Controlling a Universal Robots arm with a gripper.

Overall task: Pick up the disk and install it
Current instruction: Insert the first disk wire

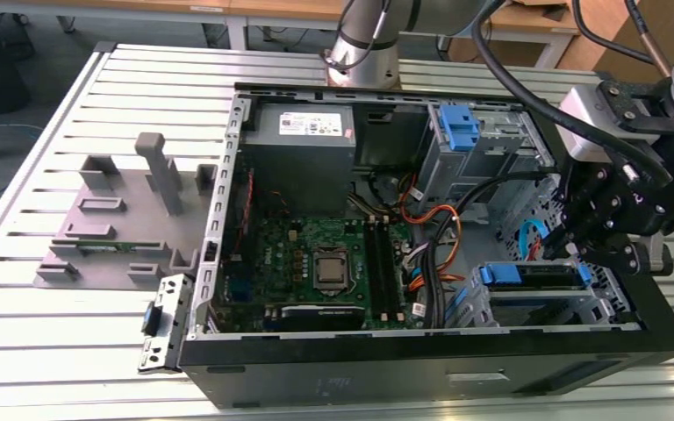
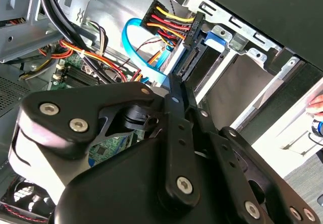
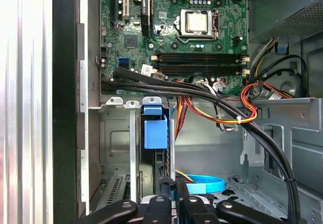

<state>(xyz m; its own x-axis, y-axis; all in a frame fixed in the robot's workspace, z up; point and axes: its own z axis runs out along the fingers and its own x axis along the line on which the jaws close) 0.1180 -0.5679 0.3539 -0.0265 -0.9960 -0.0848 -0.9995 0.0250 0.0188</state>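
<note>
**Open PC case (image 1: 431, 373) on a slatted table (image 1: 56, 351)**

Green motherboard (image 1: 313, 254) inside, grey power supply (image 1: 302, 149) right beside it; red-and-yellow wires (image 2: 169, 17) and a blue flat cable (image 3: 202, 187) run through; grey plastic fixture (image 1: 115, 219) on the table at the exterior view's left.

Ribbed silver metal table top (image 1: 32, 333): brushed, dull sheen.
Black computer case shell (image 1: 431, 373): matt, painted-looking metal.
Bare grey sheet-metal drive cage (image 3: 282, 133): smooth, faintly reflective.
Green motherboard (image 3: 166, 37): lacquered, semi-gloss. Its square processor socket plate (image 3: 195, 22) is bright polished metal.
Thick black cables (image 3: 202, 90): smooth, glossy sheathing.
Light blue flat cable (image 3: 207, 185): shiny plastic.
The disk (image 1: 533, 274), seen edge-on: smooth blue plastic rails with a slight sheen.
Grey moulded fixture blocks (image 1: 115, 219): matt, plastic-looking.
Black gripper (image 3: 174, 188): matt links, bright metal screw heads.
</note>
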